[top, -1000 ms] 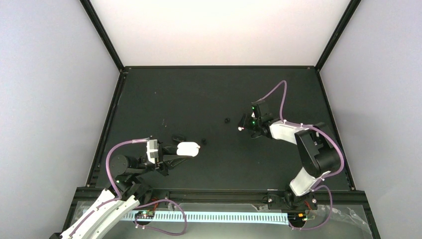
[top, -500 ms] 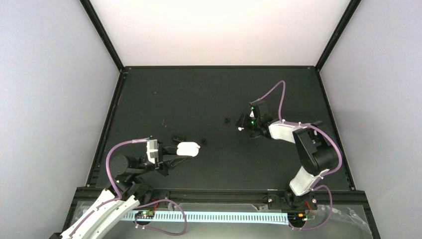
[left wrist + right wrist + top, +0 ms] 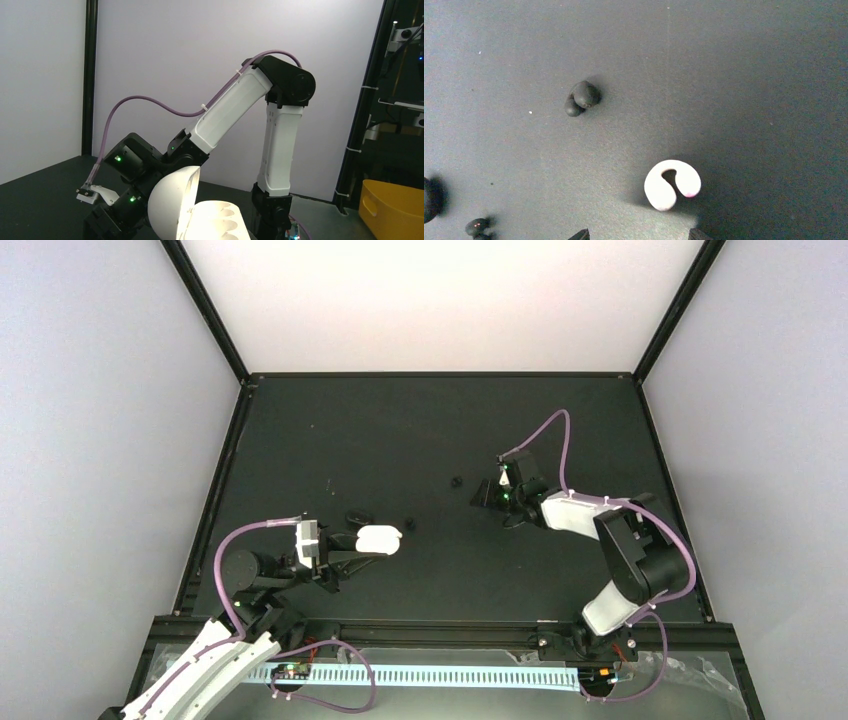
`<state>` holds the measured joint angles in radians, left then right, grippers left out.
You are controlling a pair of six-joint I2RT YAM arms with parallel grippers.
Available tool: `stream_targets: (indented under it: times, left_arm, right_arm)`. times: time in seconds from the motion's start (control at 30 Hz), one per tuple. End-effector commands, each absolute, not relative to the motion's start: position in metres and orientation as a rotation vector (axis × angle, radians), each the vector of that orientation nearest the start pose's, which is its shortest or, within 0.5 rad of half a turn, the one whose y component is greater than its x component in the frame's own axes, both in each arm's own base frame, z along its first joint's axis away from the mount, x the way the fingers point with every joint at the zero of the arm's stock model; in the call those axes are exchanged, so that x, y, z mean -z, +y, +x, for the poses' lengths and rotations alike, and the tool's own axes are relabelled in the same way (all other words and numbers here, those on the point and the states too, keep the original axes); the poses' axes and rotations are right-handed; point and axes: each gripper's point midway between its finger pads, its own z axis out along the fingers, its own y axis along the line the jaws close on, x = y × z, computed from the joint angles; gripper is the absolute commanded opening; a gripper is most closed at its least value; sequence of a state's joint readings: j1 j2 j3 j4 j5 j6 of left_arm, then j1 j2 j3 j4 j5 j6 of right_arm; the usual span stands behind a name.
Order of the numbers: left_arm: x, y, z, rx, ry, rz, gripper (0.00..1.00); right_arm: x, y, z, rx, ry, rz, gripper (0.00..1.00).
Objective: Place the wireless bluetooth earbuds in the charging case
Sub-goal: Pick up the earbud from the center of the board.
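One second on: left fingers (image 3: 342, 537) tight on white case (image 3: 378, 538), right fingers (image 3: 582, 235) apart, now over white earbud (image 3: 659, 192).

Top view overlooks the whole desk (image 3: 400, 420); right wrist peers straight down close; left wrist looks level at the right arm (image 3: 235, 107).

Table (image 3: 400, 430): matt black, plain, few pale specks.
Charging case (image 3: 378, 538), near left: glossy white, inner face warm cream.
Second case (image 3: 358, 515), just beyond it: black.
White earbud (image 3: 671, 184): plain white, pink-red spot on one tip.
Black earbud (image 3: 583, 96), farther left: black, dull sheen.
Arms (image 3: 575, 510): white shells, black joints, green lights.
Cables (image 3: 558, 413): purple.
Walls (image 3: 100, 440): pale lilac-grey.
Frame (image 3: 203, 305): black.
Bin (image 3: 395, 210), far right in left wrist view: yellow.
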<state>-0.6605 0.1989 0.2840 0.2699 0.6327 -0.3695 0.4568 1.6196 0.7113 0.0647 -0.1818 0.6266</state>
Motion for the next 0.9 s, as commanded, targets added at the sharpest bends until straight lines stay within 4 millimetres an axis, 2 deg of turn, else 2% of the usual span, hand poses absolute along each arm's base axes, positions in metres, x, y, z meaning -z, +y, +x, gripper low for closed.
stream_targets:
  times: [0.0,0.13,0.3,0.47,0.6,0.87]
  left_arm:
    - [-0.33,-0.201,0.091,1.259,1.13,0.781,0.02]
    - [-0.329,-0.201,0.09,1.264,1.132,0.78,0.02]
    - [-0.33,-0.201,0.089,1.263,1.134,0.785,0.02]
    - [-0.33,-0.199,0.088,1.262,1.135,0.783,0.02]
    - [-0.331,-0.198,0.088,1.259,1.132,0.775,0.01]
    - [-0.33,-0.2,0.089,1.264,1.13,0.783,0.02]
  right_arm:
    - [-0.045,0.188,0.337,-0.603,2.504,0.15,0.51]
    - [-0.051,0.183,0.349,-0.562,2.481,0.189,0.53]
    - [-0.049,0.197,0.366,-0.596,2.499,0.164,0.55]
    - [-0.044,0.204,0.373,-0.614,2.519,0.149,0.55]
    - [-0.041,0.206,0.367,-0.628,2.533,0.142,0.54]
    - [-0.033,0.208,0.34,-0.664,2.568,0.092,0.52]
